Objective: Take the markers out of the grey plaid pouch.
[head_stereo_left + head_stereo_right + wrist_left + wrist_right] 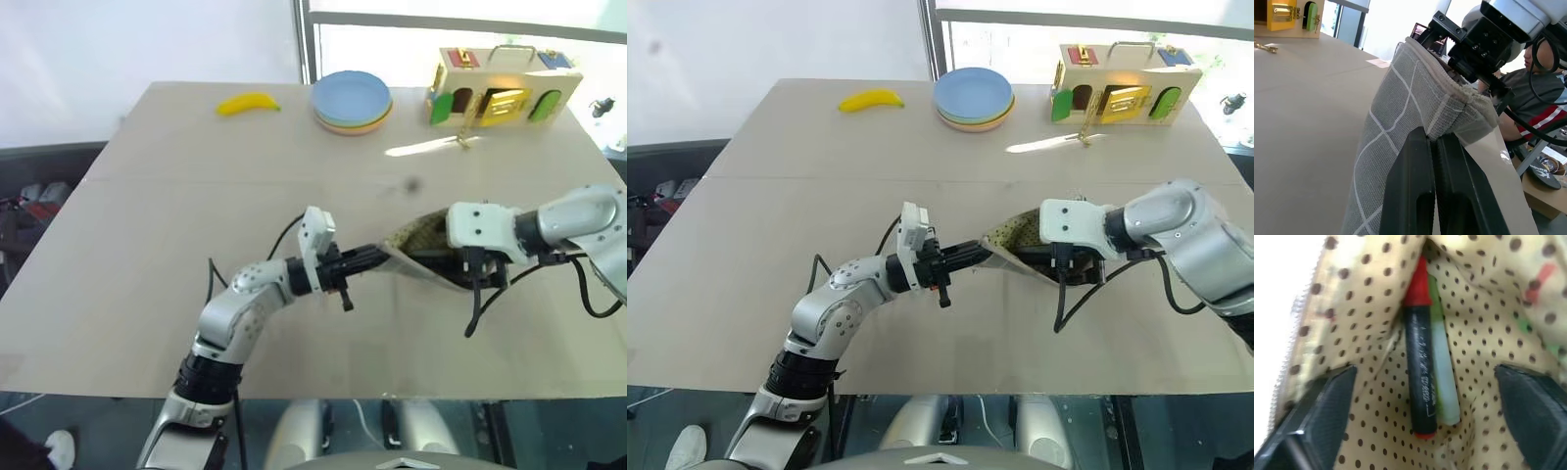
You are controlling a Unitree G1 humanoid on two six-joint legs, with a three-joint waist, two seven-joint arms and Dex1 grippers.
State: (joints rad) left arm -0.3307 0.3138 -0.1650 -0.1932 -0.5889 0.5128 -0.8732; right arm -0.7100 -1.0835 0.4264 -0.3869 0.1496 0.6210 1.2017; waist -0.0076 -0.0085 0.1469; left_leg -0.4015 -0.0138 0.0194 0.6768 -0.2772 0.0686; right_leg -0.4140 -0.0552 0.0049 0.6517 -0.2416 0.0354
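Right, you've got the left gripper (377,257) clamped on the grey plaid pouch (1400,127) rim, lifted over the tabletop (147,215). Right gripper (1420,421) sits inside w/ fingers (1317,416) spread apart; both markers (1422,357) lie between them, untouched.

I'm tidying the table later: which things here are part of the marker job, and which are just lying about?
Job: grey plaid pouch; dark marker with red end; light green marker; left pincer; right pincer.
Lying about: banana; plates; latch box.

Yellow banana (248,103), stacked plates (352,101), wooden latch box (503,88)
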